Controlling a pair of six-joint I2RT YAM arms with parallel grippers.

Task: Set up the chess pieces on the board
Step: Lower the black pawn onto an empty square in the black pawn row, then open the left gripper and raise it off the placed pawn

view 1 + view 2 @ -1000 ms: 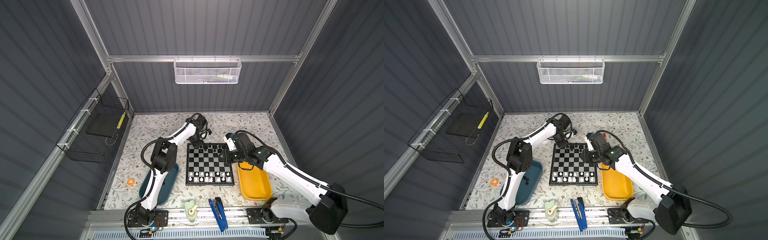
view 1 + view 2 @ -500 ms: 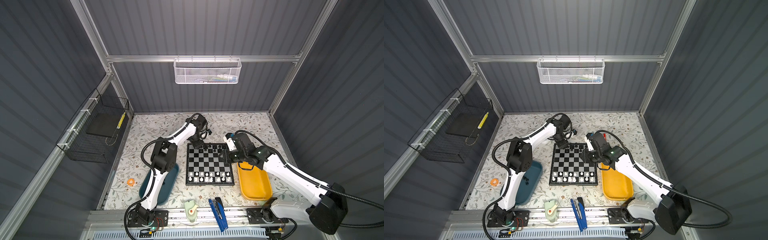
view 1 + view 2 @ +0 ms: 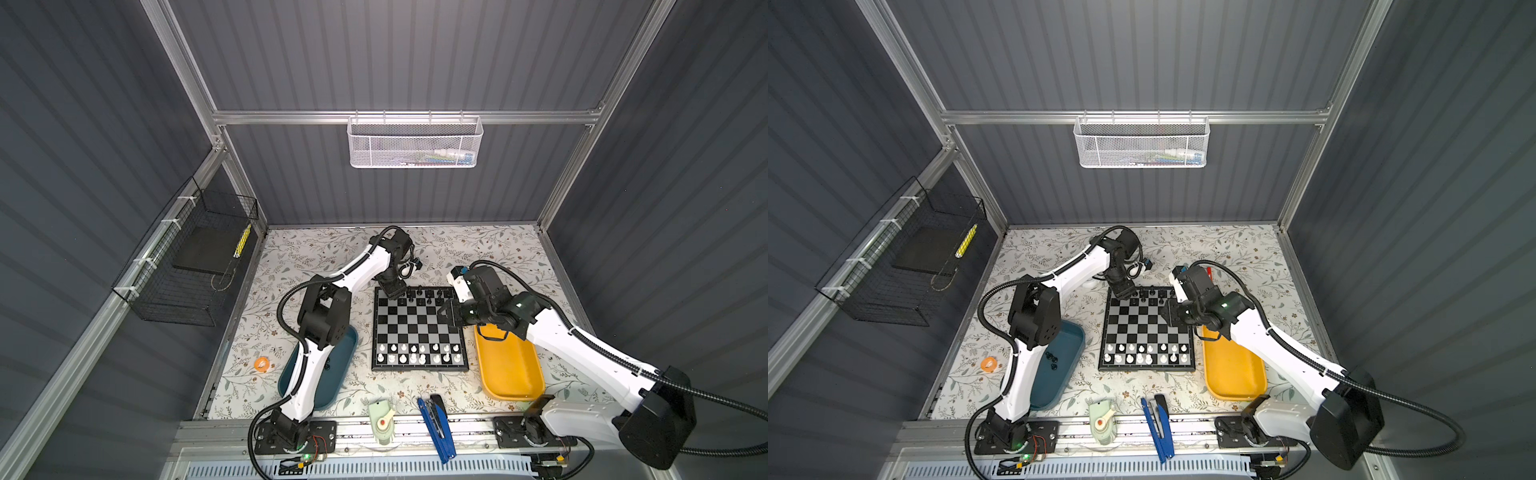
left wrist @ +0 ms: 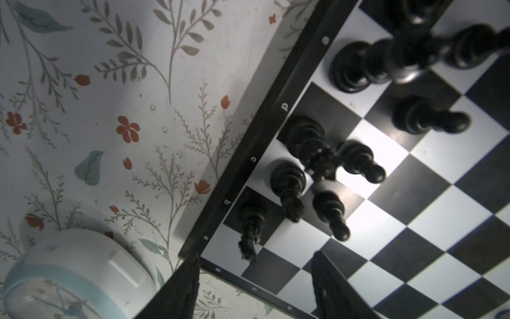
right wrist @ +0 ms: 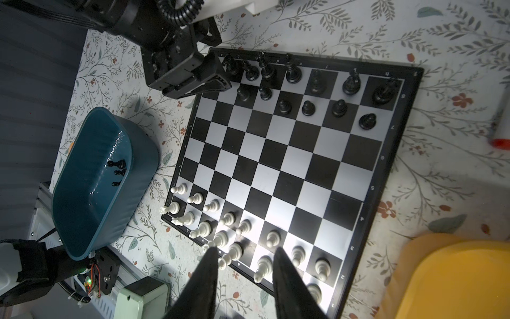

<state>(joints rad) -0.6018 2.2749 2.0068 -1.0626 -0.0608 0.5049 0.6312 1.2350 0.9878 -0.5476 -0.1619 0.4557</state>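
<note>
Right wrist view lays the board (image 5: 382, 158) out nearly whole on the flowered table (image 5: 441, 55). White pieces (image 5: 271, 237) fill its two near rows, and black pieces (image 5: 309, 107) stand along the two far rows, with gaps at the far left corner. Three more black men (image 5: 118, 171) sit in the teal tray (image 5: 91, 116) to the board's left. The left gripper (image 4: 256, 255) hangs over that far left corner, its fingers spread with nothing between them, just beside the corner-most black piece (image 4: 249, 218). The right gripper (image 5: 244, 248) hovers by the board's right edge, near the yellow tray (image 5: 455, 276), its fingers somewhat parted and empty. These chessmen look light, hard and smooth, and tall for their small round bases. They would likely tip at a slight nudge, or squirt out of a pinch on a rounded head. The safer hold is probably the narrow stem just above the base, taken from straight above. The fingers should open barely wider than the piece, since neighbours stand just beside. Those in the tray may slide along its glossy floor when touched.
</note>
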